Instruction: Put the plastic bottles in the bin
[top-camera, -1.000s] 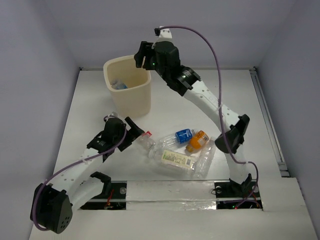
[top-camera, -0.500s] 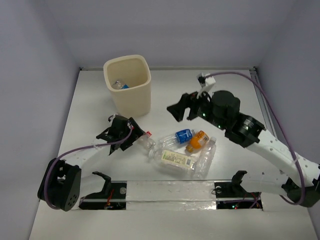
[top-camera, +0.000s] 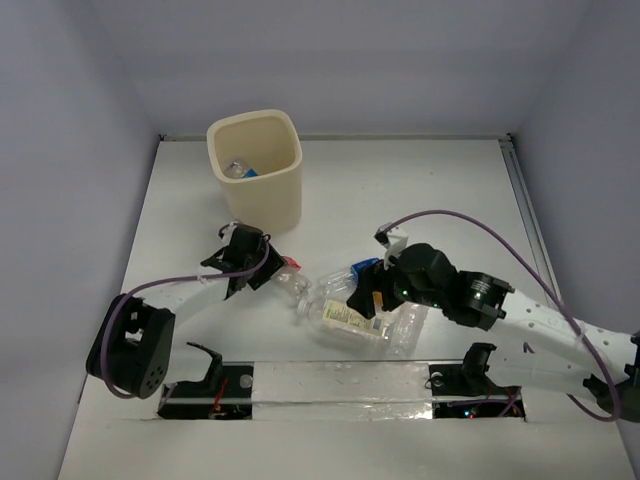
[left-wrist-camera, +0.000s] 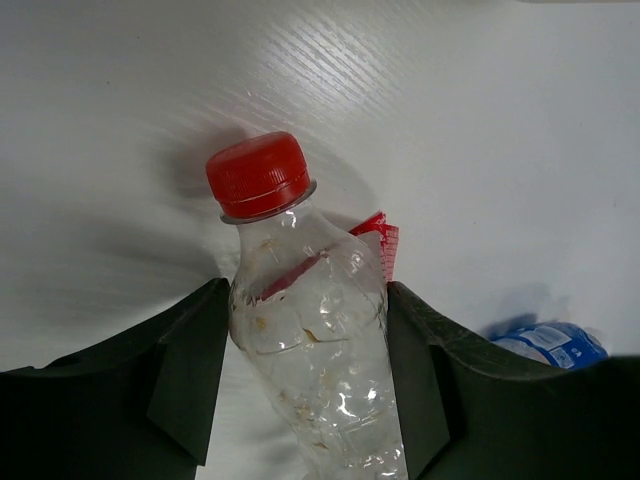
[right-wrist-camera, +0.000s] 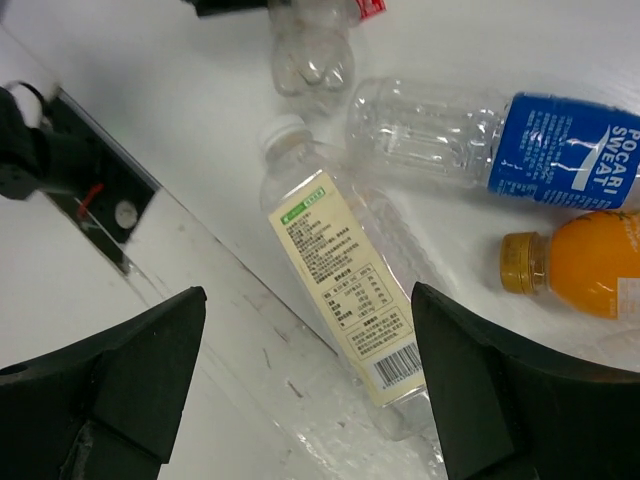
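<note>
Table (top-camera: 450, 190): white, with the arm bases at its 6 o'clock edge.

Bin (top-camera: 262, 205): upright at about 11 o'clock on the table. One clear bottle with a blue patch (top-camera: 238, 169) already lies inside it.

Five bottles are heaped near 6 o'clock:
- pale-yellow-labelled bottle (right-wrist-camera: 335, 265)
- blue-labelled bottle (right-wrist-camera: 480, 140)
- plain clear bottle (top-camera: 408, 325), partly under the right arm
- stubby orange bottle (right-wrist-camera: 590, 262)
- red-capped bottle (left-wrist-camera: 305, 330), on its side at the heap's 10 o'clock edge, base just beside the yellow-labelled bottle's white cap

Left gripper (top-camera: 268, 274): the fingers (left-wrist-camera: 190, 370) lie against both flanks of the red-capped bottle below its shoulder. This reads as a pinch, though the walls show no denting.

Right gripper (right-wrist-camera: 308, 295): spread wide over the yellow-labelled bottle, touching nothing.

Step in hand, as judged: the left arm carries the red-capped bottle to the bin.
- The wall is thin and crushable, so a light squeeze is enough.
- Lift straight up first so the base does not drag its neighbours.
- The bin sits toward 12 o'clock from the gripper and is tall, so rise above the rim before crossing it.
- Let go over the middle of the opening.
- The right arm would do best to wait until the left arm is clear.
</note>
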